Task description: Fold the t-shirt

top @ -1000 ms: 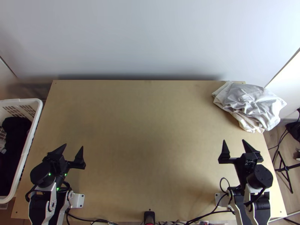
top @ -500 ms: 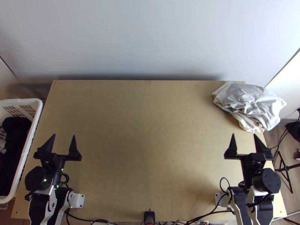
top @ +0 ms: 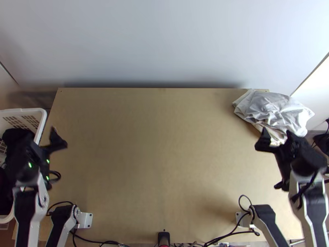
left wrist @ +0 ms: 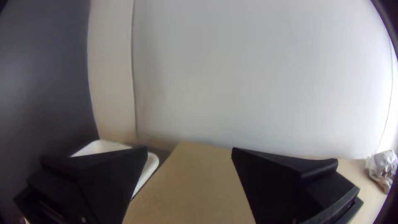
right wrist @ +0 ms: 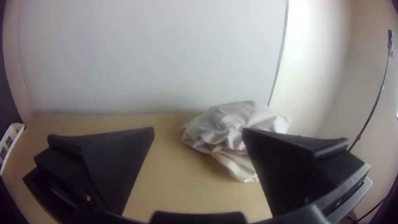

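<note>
My left gripper [top: 40,136] is over the table's left side, by the basket's rim; in the left wrist view the left gripper [left wrist: 190,150] stands open with nothing between its fingers. At the right, my right gripper [top: 276,133] is just on the near side of a bunched heap of white cloth [top: 279,111], partly overlapping it in the top view. The right wrist view has the right gripper [right wrist: 198,129] open, not holding the white cloth [right wrist: 224,126], which lies bunched beyond it at the table's far right corner.
A white basket [top: 41,119] with dark cloth [top: 16,135] in it stands at the table's left side. Bare wood [top: 160,152] spans the middle of the table. Cables [top: 234,233] run along the near edge, and a pale wall rises behind the far edge.
Both arms have moved up the picture and outward, the left toward the basket and the right toward the white cloth. The cloth has stayed in place.
</note>
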